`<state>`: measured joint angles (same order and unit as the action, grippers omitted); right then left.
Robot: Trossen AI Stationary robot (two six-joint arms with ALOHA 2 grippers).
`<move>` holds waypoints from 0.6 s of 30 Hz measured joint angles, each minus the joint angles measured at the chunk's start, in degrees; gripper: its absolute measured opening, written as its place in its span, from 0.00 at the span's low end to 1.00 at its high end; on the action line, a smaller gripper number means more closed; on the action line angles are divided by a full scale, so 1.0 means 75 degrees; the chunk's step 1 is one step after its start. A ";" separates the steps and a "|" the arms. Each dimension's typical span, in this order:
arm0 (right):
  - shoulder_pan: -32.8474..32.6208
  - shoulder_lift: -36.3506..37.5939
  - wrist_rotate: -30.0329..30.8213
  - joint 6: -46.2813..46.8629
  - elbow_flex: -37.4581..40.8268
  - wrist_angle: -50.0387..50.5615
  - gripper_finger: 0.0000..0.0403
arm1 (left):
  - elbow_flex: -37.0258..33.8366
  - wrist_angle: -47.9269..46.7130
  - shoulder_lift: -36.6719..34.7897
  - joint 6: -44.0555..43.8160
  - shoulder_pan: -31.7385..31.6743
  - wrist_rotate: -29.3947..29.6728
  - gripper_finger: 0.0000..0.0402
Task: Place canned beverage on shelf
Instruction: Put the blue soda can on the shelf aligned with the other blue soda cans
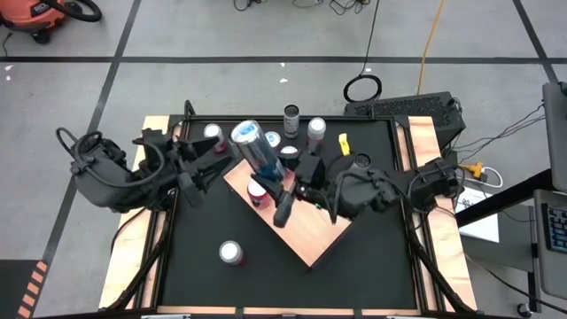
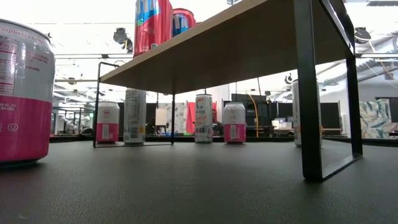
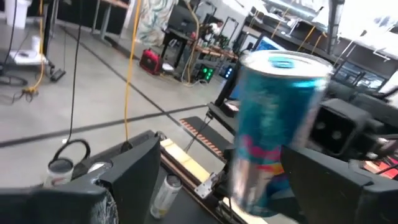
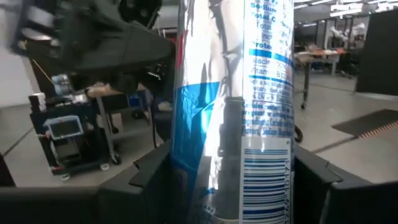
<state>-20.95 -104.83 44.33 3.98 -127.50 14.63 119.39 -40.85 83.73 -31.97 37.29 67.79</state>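
The shelf [image 1: 312, 232] is a pale wooden slab on black legs, set slantwise mid-table; the low view shows its underside [image 2: 249, 43]. A tall blue and silver can [image 1: 255, 149] is up over the shelf's far left part, with my right gripper [image 1: 282, 186] shut on it. My left gripper [image 1: 211, 161] stands open just left of the can, which shows ahead of its fingers [image 3: 273, 124] untouched. A pink-topped can [image 1: 257, 191] stands on the shelf. The low view shows two cans above the shelf top [image 2: 152, 25]. My right gripper pinches the blue can's side wall [image 4: 186, 155] between its two fingers [image 4: 146, 180], low on the can. The fingers come level from the table's right. The can stands roughly upright in the hold. Whether its bottom rests on the shelf cannot be told.
Several more cans stand on the black table: near the far edge [image 1: 291, 115], [image 1: 316, 129], at the far left [image 1: 213, 131], and one toward the near left [image 1: 230, 252]. A yellow object [image 1: 344, 142] is on my right arm. Free room is at the near right.
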 joint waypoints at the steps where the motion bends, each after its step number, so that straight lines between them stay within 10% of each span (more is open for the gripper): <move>1: 0.0068 -0.0020 -0.0135 -0.0054 0.0000 -0.0082 0.53 | 0.0000 0.0272 0.0031 0.0304 0.0014 0.0001 0.83; 18: 0.0906 -0.0616 -0.1917 -0.0366 0.0000 -0.2128 0.53 | 0.0003 0.2182 0.0093 0.2536 -0.0335 -0.0136 0.83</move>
<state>-14.16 -109.45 29.95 1.23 -127.50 -1.33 119.42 -24.49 84.42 -12.95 34.78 66.77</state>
